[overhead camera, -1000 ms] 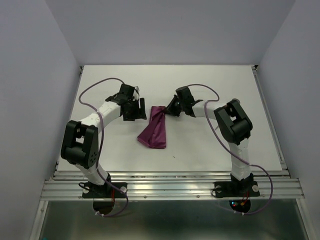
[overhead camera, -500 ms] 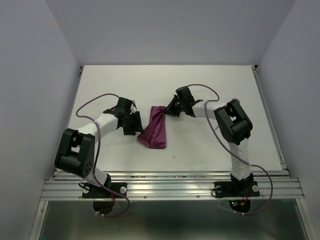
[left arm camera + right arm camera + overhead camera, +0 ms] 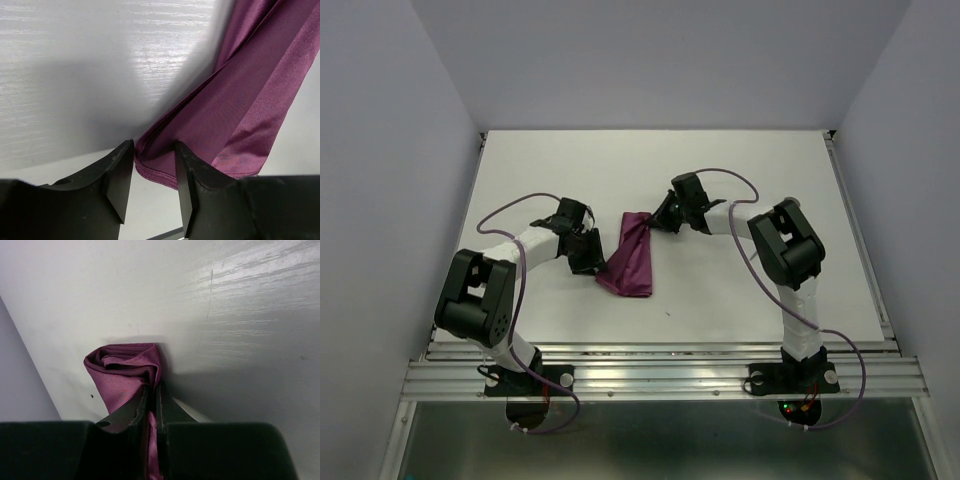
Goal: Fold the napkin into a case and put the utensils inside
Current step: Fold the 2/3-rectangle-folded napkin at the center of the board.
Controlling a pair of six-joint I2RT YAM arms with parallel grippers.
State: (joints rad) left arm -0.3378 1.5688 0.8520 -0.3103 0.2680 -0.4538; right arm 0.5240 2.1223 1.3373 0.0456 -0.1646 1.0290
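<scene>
Your top view looks down from high above and behind, with the arm bases (image 3: 535, 380) at its bottom edge, and it takes in the whole table (image 3: 720, 170) from far off. Your left wrist view sits low and very close. It faces out past the left gripper (image 3: 153, 146) at one corner of the napkin (image 3: 240, 100). Your right wrist view is just as close and looks past the right gripper (image 3: 153, 386) at the napkin's bunched end. All three views share the napkin and the tabletop beside it.
</scene>
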